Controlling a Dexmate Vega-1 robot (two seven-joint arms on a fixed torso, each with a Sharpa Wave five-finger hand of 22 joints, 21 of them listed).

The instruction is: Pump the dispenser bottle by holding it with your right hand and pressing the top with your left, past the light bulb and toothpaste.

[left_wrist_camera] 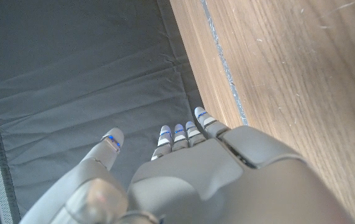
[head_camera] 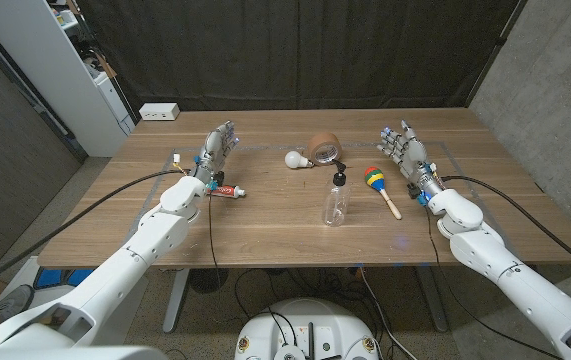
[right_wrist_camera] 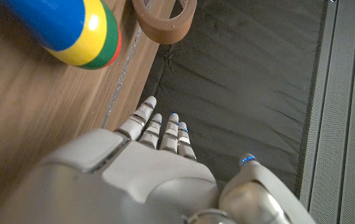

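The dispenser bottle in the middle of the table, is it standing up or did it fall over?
Standing up. The dispenser bottle rests on its base on the table, black pump on top, and neither hand touches it.

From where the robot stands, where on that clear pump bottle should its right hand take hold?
Probably around the clear body of the dispenser bottle, below the black pump top. It stands upright mid-table, so the right hand could come in from its own side. The maraca lies between them, so pass over it.

Clear, probably plastic bottle (head_camera: 335, 205), wooden table (head_camera: 265, 225)
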